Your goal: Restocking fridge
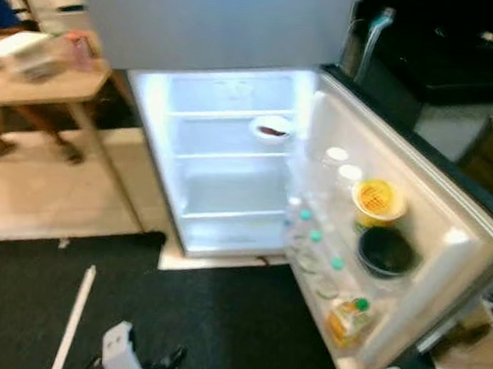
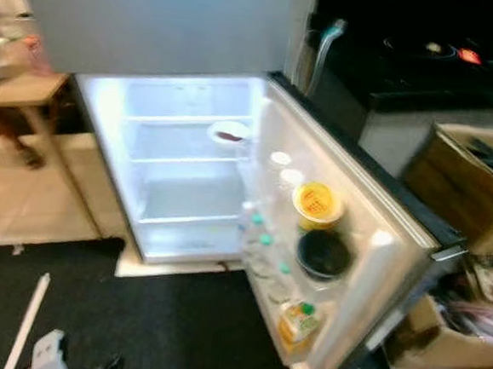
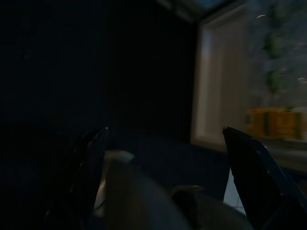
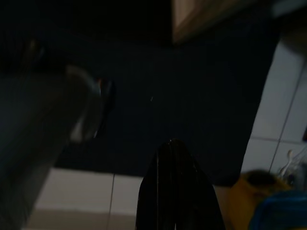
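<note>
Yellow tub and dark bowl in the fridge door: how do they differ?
The yellow tub is bright yellow with a patterned top facing out; the dark bowl is black-green and shows an open hollow. The yellow tub sits higher on the open fridge door, the dark bowl just below it. Both are round, similar in size, and lie in the door racks.

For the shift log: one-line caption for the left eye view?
Open fridge, shelves nearly bare, door rack holding bottles and tubs.

Fridge open, lit, shelves seemingly near-bare.
</note>
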Available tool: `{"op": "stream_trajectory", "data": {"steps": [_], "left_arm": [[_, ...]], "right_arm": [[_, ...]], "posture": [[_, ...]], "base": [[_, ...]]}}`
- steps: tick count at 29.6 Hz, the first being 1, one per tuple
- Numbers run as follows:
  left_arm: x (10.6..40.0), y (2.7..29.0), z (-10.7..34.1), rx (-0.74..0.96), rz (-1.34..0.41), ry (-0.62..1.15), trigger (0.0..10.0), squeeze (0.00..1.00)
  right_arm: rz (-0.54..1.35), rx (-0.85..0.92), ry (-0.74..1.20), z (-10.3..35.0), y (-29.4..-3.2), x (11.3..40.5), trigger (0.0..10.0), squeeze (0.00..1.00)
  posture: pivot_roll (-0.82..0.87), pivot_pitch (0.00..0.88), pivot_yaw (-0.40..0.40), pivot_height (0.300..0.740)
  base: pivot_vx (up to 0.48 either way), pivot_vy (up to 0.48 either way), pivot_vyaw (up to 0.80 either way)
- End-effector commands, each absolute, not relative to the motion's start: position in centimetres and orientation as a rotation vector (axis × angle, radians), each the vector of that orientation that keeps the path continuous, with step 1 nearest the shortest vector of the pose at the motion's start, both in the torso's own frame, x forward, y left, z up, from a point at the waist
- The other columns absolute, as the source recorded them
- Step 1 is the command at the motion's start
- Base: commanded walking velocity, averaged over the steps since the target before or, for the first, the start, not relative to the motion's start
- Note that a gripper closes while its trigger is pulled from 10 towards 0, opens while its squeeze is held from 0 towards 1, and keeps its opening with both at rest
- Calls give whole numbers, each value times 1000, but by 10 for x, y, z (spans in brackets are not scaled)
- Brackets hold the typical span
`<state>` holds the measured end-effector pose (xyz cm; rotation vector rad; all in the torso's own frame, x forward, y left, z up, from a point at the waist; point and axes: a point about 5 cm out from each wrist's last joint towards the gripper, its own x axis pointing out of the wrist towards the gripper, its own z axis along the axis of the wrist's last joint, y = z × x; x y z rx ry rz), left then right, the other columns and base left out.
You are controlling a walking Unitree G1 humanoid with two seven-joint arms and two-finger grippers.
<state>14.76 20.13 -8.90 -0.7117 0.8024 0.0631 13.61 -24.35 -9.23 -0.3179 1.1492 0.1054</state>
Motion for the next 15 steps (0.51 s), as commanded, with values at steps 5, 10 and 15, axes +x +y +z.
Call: {"op": "stream_trajectory", "data": {"steps": [5, 10, 15], "left_arm": [[147, 199, -90, -705, 55, 827, 10000, 0], [146, 199, -91, -707, 77, 832, 10000, 0], [145, 199, -91, -699, 69, 841, 10000, 0]], "right_arm": [[92, -337, 1195, -96, -246, 125, 10000, 0], [50, -371, 1212, -95, -253, 124, 10000, 0], [-15, -406, 1222, -93, -263, 122, 10000, 0]], "posture": [[-58, 0, 20, 740], [-62, 0, 17, 740], [-63, 0, 18, 740]], "base": [[0, -475, 0], [0, -250, 0], [0, 0, 0]]}}
